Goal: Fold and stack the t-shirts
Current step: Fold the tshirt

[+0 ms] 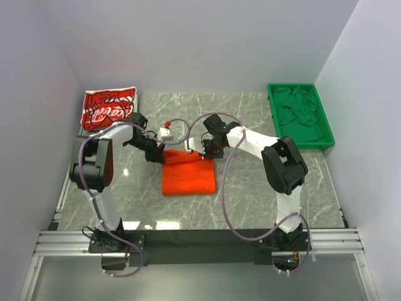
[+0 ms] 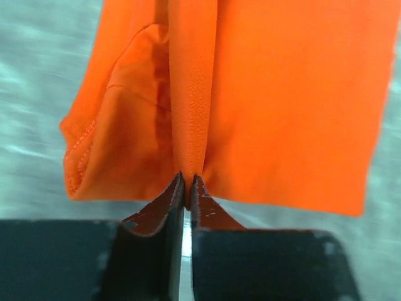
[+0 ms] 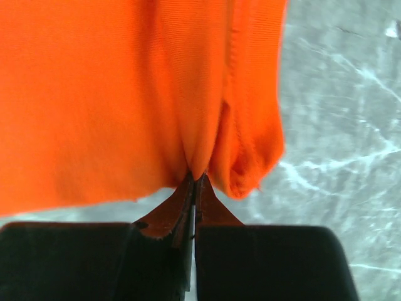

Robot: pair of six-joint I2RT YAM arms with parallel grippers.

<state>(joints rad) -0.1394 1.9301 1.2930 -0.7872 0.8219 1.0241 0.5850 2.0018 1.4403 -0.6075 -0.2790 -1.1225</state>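
Both jaws pinch far corners of the half-folded orange t-shirt (image 1: pixel 188 177); the red t-shirt (image 1: pixel 108 108) lies far left, seemingly folded, nothing stacked yet.

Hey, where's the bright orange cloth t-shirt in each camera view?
Top external: the bright orange cloth t-shirt lies mid-frame.
Left wrist: fills the upper frame, left gripper pinching a fold.
Right wrist: fills the upper left, right gripper pinching a fold.
Shared landmark: grey marble tabletop.
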